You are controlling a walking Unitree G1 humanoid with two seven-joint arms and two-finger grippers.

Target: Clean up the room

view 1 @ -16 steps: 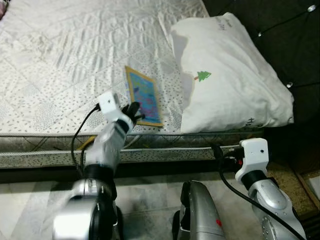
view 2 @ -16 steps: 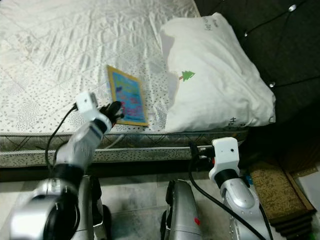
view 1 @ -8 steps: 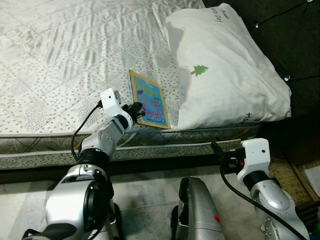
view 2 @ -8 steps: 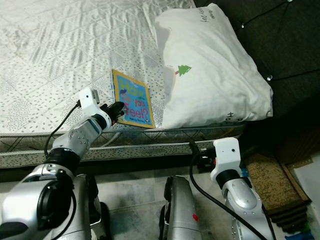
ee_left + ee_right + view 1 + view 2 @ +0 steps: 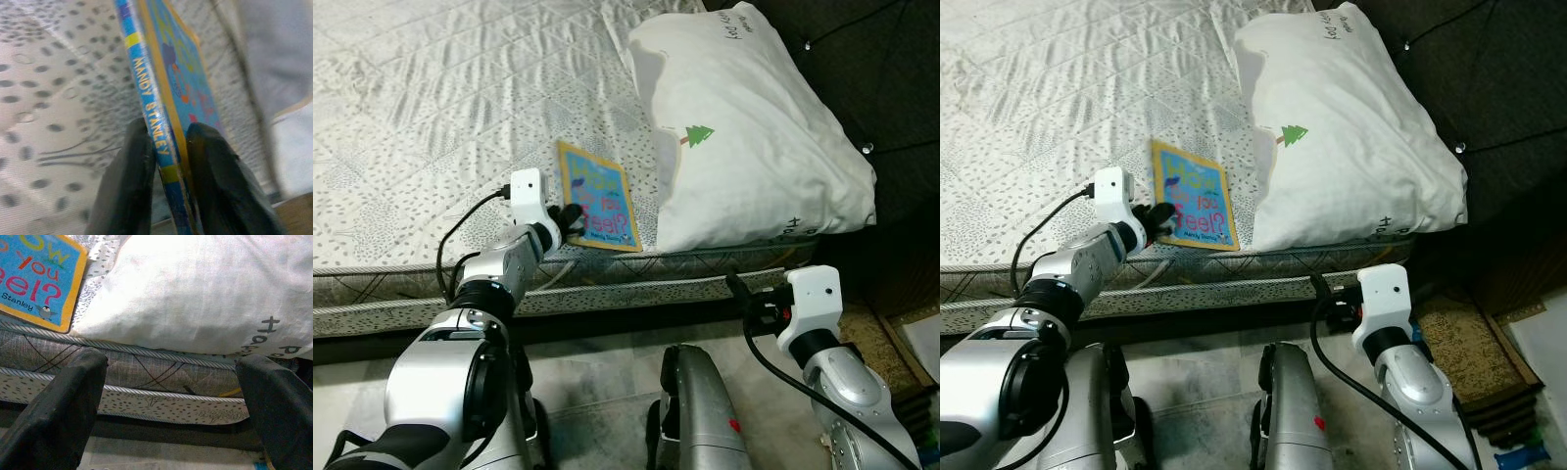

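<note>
My left pincer (image 5: pixel 570 219) sits a little left of centre in the left eye view, at the near edge of the bed (image 5: pixel 431 117), and is closed on the spine edge of a book (image 5: pixel 597 196). In the left wrist view my two black fingers (image 5: pixel 128 186) clamp the book (image 5: pixel 161 112) from either side, one against the blue and yellow spine with its printed author name, the other against the blue cover. The book has a blue cover with a yellow border and coloured lettering; it lies on the pale quilted bed cover at the middle of the left eye view, just beside the lower left corner of a white pillow (image 5: pixel 754 127). The pillow fills the upper right of that view and carries a small green tree print (image 5: pixel 698 134) and dark lettering near its edges.

My right pincer (image 5: pixel 171 396) is held low in front of the mattress side, with its two fingers (image 5: pixel 58 406) spread wide apart and nothing between them. The right wrist view looks past them at the mattress edge (image 5: pixel 161 377), the underside of the pillow (image 5: pixel 205 293) and, at the upper left of that frame, a corner of the book (image 5: pixel 34 274). My right arm (image 5: pixel 813 313) shows at the lower right of the left eye view, and a black cable (image 5: pixel 470 235) loops from my left wrist
</note>
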